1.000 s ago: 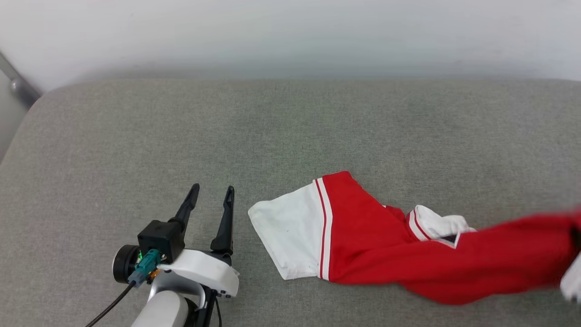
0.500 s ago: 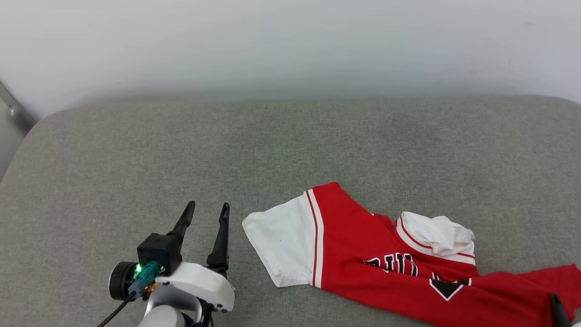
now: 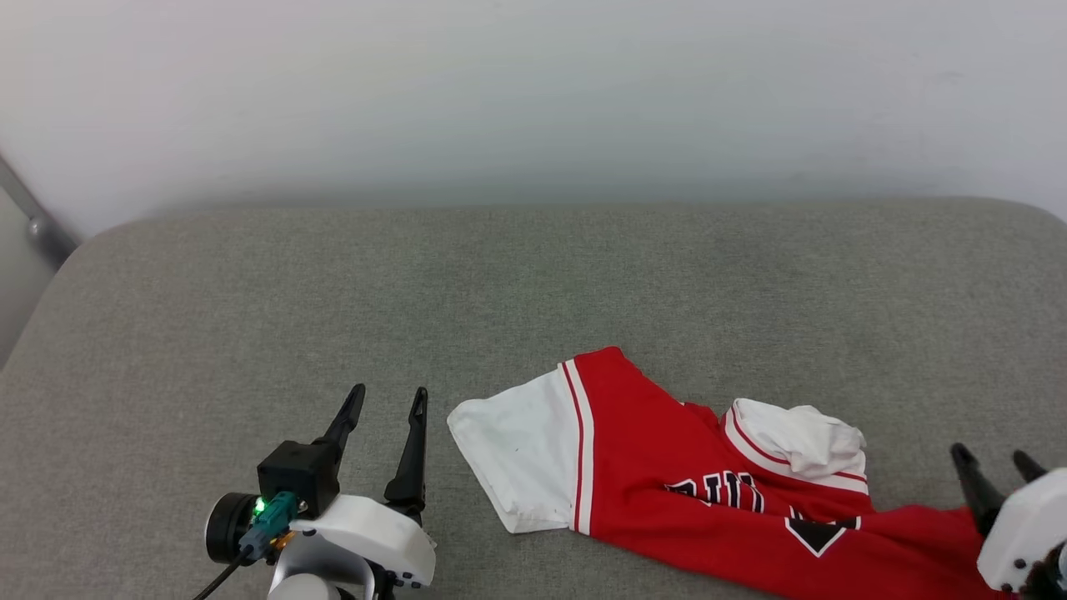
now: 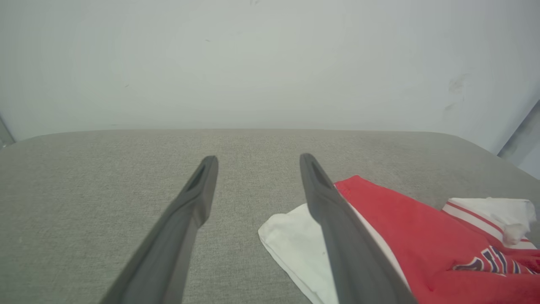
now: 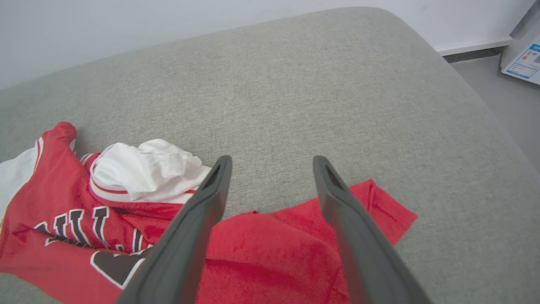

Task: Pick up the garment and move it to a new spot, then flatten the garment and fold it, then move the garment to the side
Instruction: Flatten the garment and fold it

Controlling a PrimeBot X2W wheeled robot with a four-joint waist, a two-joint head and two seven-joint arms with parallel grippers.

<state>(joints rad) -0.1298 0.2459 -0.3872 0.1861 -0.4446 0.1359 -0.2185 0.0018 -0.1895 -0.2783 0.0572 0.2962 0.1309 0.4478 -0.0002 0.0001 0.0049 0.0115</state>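
Looking from the head, I see the garment (image 3: 667, 475) rumpled on the grey cushion (image 3: 533, 283), my left pincer (image 3: 389, 390) near its white sleeve (image 3: 517, 467), right pincer (image 3: 990, 454) at its red hem (image 3: 925, 533), both spread and empty. Left wrist: fingers (image 4: 337, 236) apart, sleeve just beside. Right wrist: fingers (image 5: 185, 245) wide over the hem.

The bright red soft-fabric T-shirt (image 3: 667, 492) with white sleeves lies rumpled on the grey cushion, one sleeve flat, the other bunched.
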